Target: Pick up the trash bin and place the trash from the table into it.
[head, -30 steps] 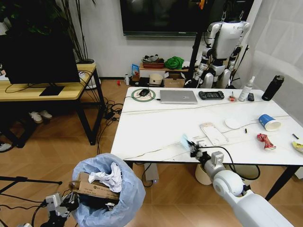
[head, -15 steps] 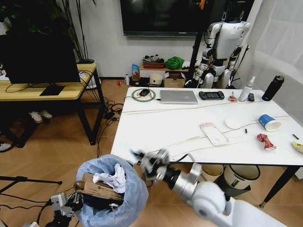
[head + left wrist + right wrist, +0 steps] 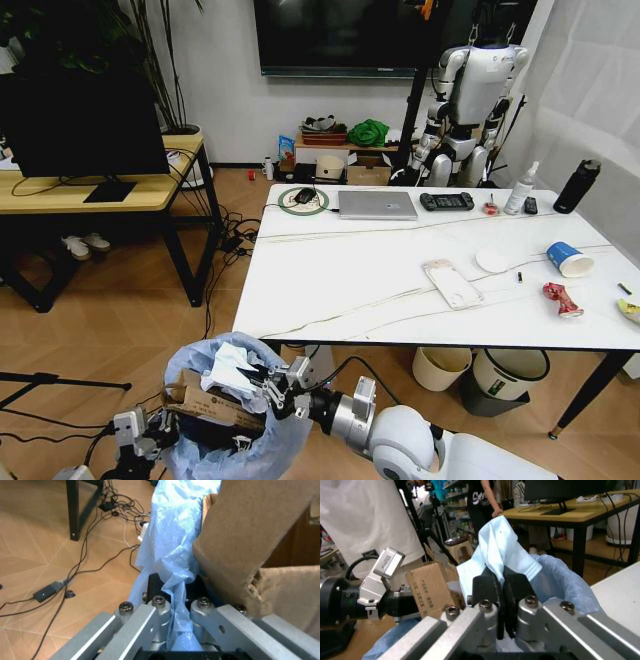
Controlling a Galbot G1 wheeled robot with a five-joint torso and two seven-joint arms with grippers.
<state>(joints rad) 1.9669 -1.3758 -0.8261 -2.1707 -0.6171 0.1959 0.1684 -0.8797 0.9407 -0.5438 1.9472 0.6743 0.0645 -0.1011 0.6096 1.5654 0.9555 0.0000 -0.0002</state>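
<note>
The trash bin [image 3: 262,432] with its puffy light-blue bag is held up low at the left, in front of the table [image 3: 330,270]. My left gripper [image 3: 150,438] is shut on the bag's rim [image 3: 165,555]. A torn cardboard box [image 3: 205,403] and crumpled white paper lie inside. My right gripper [image 3: 272,385] hangs over the bin's mouth, shut on a pale blue-white face mask. Still on the table are a clear plastic pack [image 3: 452,282], a blue paper cup [image 3: 568,258] and a crushed red can [image 3: 562,298].
A silver laptop [image 3: 376,204], a game controller [image 3: 446,201] and a black bottle [image 3: 577,185] stand along the table's far side. A cream bucket [image 3: 440,366] and a grey bin [image 3: 503,376] sit under the table. A wooden desk [image 3: 100,190] stands at the left.
My right arm has swung from the table's front edge leftward and up, carrying the pale face mask over the bin's mouth. The left gripper has kept its hold on the bin.
</note>
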